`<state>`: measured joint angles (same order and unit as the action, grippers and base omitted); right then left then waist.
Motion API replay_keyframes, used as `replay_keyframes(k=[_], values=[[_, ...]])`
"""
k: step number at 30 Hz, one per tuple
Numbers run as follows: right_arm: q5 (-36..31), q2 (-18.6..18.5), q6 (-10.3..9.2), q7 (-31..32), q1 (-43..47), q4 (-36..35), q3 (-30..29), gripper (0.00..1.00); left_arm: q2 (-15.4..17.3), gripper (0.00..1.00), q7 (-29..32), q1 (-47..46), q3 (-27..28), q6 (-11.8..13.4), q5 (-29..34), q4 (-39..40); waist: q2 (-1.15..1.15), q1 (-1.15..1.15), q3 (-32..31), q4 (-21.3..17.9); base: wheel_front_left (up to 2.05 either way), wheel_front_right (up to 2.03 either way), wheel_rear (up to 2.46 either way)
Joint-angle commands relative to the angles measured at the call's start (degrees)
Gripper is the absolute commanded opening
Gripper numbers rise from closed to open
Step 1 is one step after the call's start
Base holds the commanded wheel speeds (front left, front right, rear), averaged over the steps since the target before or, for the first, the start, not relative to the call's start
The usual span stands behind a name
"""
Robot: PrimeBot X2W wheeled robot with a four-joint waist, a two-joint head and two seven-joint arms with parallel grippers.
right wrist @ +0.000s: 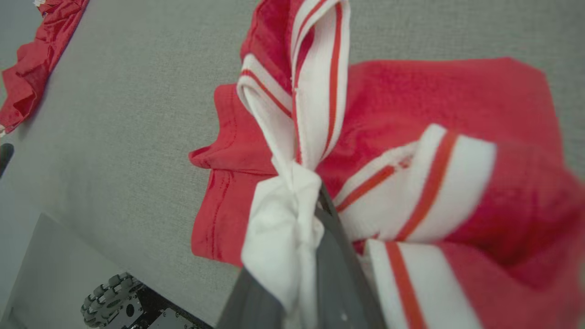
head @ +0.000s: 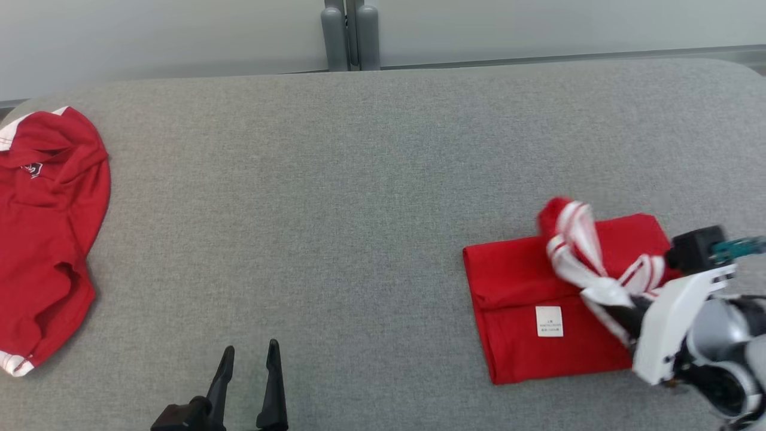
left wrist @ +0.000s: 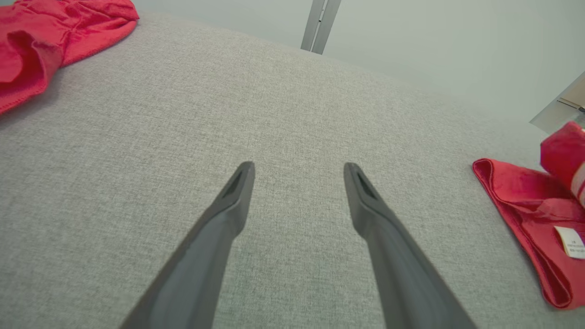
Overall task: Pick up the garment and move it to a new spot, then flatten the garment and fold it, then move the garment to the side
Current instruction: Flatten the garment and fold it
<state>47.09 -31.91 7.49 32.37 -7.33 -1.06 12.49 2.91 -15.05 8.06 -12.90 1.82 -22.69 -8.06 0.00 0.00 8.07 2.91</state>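
Note:
The red garment lies folded into a rectangle on the right of the grey padded table, a white label facing up. My right gripper is shut on its white, red-striped trim, which is bunched and lifted over the fold. In the right wrist view the white cloth wraps the dark fingers and hides their tips. My left gripper stands open near the front edge, nothing between its fingers. The left wrist view catches the garment at its right edge.
A second red garment with white trim lies crumpled at the table's far left edge, also seen as red cloth at the left wrist view's upper left. A grey post stands behind the table. My wheeled base sits below the table's edge.

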Motion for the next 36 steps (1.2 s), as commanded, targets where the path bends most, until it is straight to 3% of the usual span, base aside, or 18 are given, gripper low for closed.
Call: replay_keyframes(k=[1, 7, 17, 18, 19, 20, 21, 29, 32, 36], values=[[-1.3, 2.2, 0.00, -0.5, -0.6, 0.9, 1.3, 0.00, 0.0, 1.00, -0.2, 0.2, -0.2, 0.3, -0.5, -0.5, 0.00, 0.00, -0.1, -0.3, 0.00, 0.00, 0.00], [-6.2, 11.7, 0.00, -3.8, -2.7, 7.2, 4.4, 0.00, 0.0, 1.00, -0.2, 0.3, -0.2, 0.5, -0.5, -1.6, 0.00, 0.00, -0.1, 0.4, 0.00, 0.00, 0.00], [-10.4, 17.3, 0.00, -7.9, -4.9, 11.6, 4.4, 0.00, 0.0, 1.00, -0.2, 1.1, -0.6, 0.6, -0.3, -2.6, 0.00, 0.00, -1.0, 0.8, 0.00, 0.00, 0.00], [-10.8, 17.9, 0.00, -8.3, -4.9, 11.8, 4.2, 0.08, 0.0, 1.00, -0.2, 1.1, -0.7, 0.6, -0.4, -2.6, 0.00, 0.00, -1.2, 0.7, 0.00, 0.00, 0.00], [-11.3, 18.6, 0.01, -8.8, -4.9, 11.7, 4.3, 0.45, 0.0, 1.00, -0.2, 1.2, -0.8, 0.7, -0.5, -2.7, 0.00, 0.00, -1.4, 0.7, 0.00, 0.00, 0.00], [-11.5, 19.3, 0.01, -9.1, -4.6, 11.5, 4.7, 0.93, 0.0, 1.00, -0.2, 1.3, -0.8, 0.7, -0.6, -2.7, 0.00, 0.00, -1.6, 0.6, 0.00, 0.00, 0.00], [-11.9, 20.1, 0.01, -9.3, -4.1, 11.1, 5.2, 1.00, 0.0, 1.00, -0.2, 1.6, -0.8, 0.8, -0.7, -2.9, 0.00, 0.00, -2.0, 0.5, 0.00, 0.00, 0.00], [-12.5, 25.0, 0.00, -13.2, 1.6, 1.4, 8.9, 1.00, 0.0, 1.00, -0.2, 3.2, 0.5, 0.4, 0.3, -3.8, 0.00, 0.00, -6.1, -0.9, 0.00, 0.00, 0.00], [-12.6, 25.0, 0.00, -16.3, 4.4, -4.3, 8.7, 1.00, 0.0, 1.00, -0.2, 3.9, 1.5, 0.3, 0.7, -3.8, 0.00, 0.00, -7.9, -1.6, 0.00, 0.00, 0.00], [-16.4, 22.8, -0.01, -23.1, 8.1, -9.9, 4.0, 1.00, 0.0, 1.00, -0.2, 4.3, 2.9, 0.1, 1.2, -3.1, 0.00, 0.00, -9.3, -2.5, 0.00, 0.00, 0.00]])
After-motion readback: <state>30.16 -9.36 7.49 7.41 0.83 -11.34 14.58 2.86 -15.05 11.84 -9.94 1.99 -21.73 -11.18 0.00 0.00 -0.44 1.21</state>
